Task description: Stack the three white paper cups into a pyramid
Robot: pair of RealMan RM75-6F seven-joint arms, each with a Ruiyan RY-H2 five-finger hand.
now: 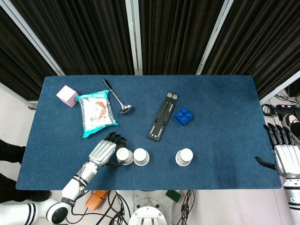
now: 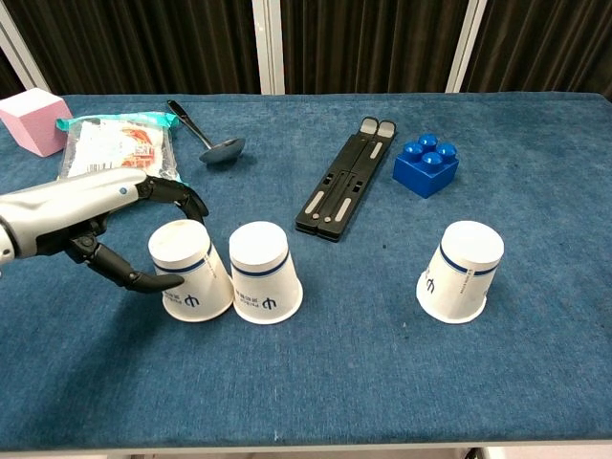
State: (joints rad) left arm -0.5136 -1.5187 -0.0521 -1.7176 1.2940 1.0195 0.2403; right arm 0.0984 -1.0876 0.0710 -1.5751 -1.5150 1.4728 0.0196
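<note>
2 inverted cups touch: the left hand (image 2: 91,225) grips the left cup (image 2: 189,271) against the middle cup (image 2: 265,273). Right hand (image 1: 284,157) rests spread, holding nothing, beside the desk (image 1: 225,108).
</note>
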